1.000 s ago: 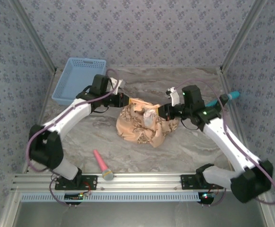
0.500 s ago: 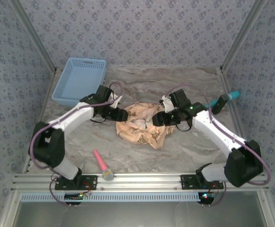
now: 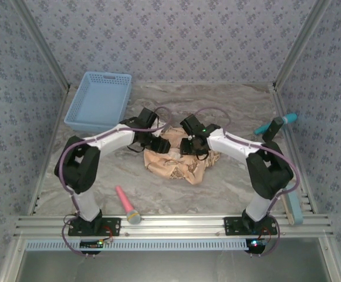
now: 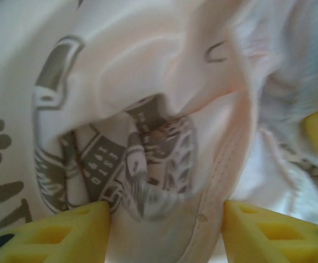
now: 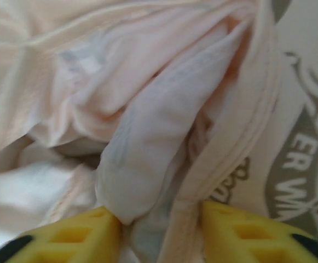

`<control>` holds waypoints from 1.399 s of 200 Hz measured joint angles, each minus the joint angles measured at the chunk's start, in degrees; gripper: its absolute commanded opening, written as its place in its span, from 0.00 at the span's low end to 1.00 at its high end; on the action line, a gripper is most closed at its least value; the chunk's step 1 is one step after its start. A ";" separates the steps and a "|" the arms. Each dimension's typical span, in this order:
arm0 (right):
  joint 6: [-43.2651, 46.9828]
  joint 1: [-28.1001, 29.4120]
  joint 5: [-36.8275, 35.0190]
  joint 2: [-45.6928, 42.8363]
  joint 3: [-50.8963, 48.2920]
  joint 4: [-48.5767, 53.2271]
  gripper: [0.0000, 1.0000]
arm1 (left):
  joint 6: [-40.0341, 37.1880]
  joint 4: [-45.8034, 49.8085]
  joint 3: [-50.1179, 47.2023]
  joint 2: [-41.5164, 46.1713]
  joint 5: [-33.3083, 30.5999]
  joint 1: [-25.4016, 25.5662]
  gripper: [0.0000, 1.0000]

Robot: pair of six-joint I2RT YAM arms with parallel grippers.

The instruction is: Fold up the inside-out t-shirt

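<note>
seeing inside-out t-shirt [image 3: 179, 161] crumpled in a heap mid table [image 3: 235, 106], between both arms. reading left gripper [image 3: 163, 145] at the heap's upper left edge and right gripper [image 3: 189, 147] near it, both down in the cloth. on left wrist cam: left gripper [image 4: 167, 233] with yellow fingers [image 4: 65, 230] fairly wide, printed cloth and a stitched hem spanning the gap, no clear pinch. on right wrist cam: right gripper [image 5: 161, 233] partly open, closing on a pale fold plus hem of the shirt between its pads [image 5: 71, 235]. noting blue basket [image 3: 100, 100] back left, well apart; pink tool [image 3: 126, 204] near front edge, apart from the shirt.
</note>
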State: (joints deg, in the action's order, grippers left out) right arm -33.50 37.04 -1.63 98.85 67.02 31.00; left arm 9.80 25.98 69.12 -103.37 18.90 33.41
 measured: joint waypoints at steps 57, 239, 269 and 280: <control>1.36 2.84 -10.91 -5.75 0.44 3.19 0.20 | 1.55 4.17 2.51 0.61 -6.56 0.09 0.48; 6.99 1.44 -10.58 -5.18 0.92 1.25 0.50 | 0.33 -7.19 -7.28 3.15 -4.39 -1.64 0.00; 6.99 0.46 -10.56 -7.21 -1.84 0.04 0.50 | -0.31 -7.72 -7.32 3.30 -2.86 -3.04 0.03; 7.04 0.11 -10.56 -7.48 -2.25 -0.11 0.50 | -0.33 -7.82 -7.48 3.67 -2.56 -3.43 0.03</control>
State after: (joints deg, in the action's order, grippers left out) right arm -26.46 37.15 -12.19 91.37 64.77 30.89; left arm 9.47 18.15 61.65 -99.70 16.34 29.98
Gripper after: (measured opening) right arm 0.499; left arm 0.060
